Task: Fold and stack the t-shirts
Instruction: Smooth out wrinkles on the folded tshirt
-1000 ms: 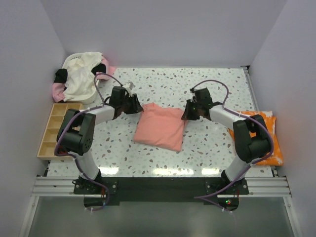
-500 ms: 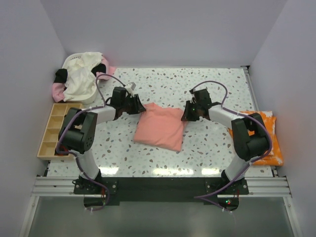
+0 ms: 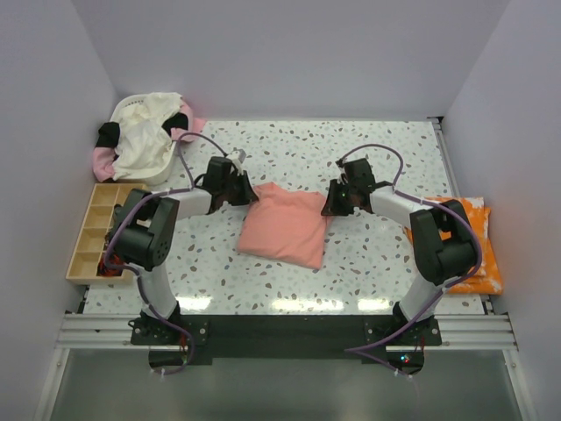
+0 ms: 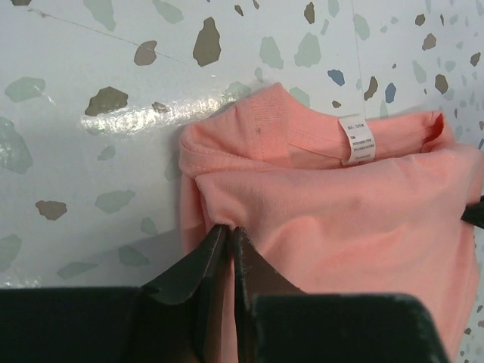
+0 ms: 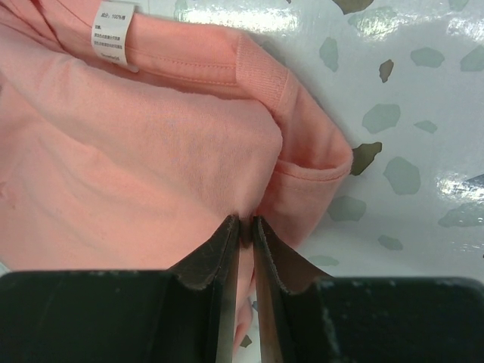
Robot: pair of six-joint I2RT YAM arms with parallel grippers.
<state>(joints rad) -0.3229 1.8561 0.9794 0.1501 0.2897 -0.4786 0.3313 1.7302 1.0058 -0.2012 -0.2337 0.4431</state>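
A folded salmon-pink t-shirt (image 3: 285,226) lies mid-table, its white neck label (image 4: 357,140) at the far edge. My left gripper (image 3: 244,189) is at its far left corner, jaws shut on a pinch of the folded cloth (image 4: 340,219). At the far right corner my right gripper (image 3: 330,203) pinches the cloth (image 5: 136,166) beside the sleeve hem, its jaws nearly together. An orange t-shirt with white splotches (image 3: 469,241) lies folded at the table's right edge. Cream and pink t-shirts (image 3: 145,140) are heaped at the far left.
A wooden compartment tray (image 3: 98,230) sits along the left edge, near the left arm's elbow. The heap of shirts rests in a white basket (image 3: 131,103) in the far left corner. Walls close in the table on three sides.
My left gripper has slid a little right onto the shirt's corner and closed on the cloth. The right gripper stays put on its corner, and the shirt has not shifted.
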